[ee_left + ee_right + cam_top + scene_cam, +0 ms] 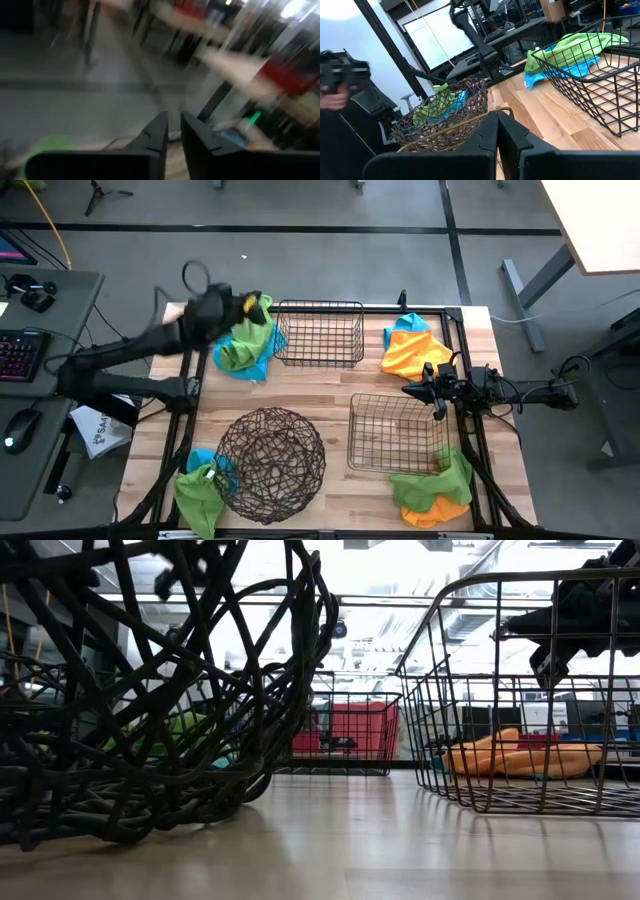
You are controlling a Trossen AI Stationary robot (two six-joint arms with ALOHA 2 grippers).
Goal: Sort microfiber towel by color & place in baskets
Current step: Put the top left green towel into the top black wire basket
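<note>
Three baskets stand on the table: a rectangular one at the far middle (320, 332), a rectangular one at the near right (398, 433), and a round woven one (270, 463). Four towel heaps lie at the corners: green on blue (245, 348), orange on blue (412, 350), green on orange (435, 490), green and blue (200, 485). My left gripper (252, 308) hovers over the far edge of the far-left heap; its fingers (172, 131) are slightly open and hold nothing. My right gripper (440, 395) hangs shut over the near-right basket's far right corner and holds nothing (497, 127).
The round basket (150, 690) fills the low view's left, and the near-right basket (530, 690) its right. A bare strip of wood (310, 385) runs between the far basket and the two near ones. A desk with a keyboard (20, 355) stands left of the table.
</note>
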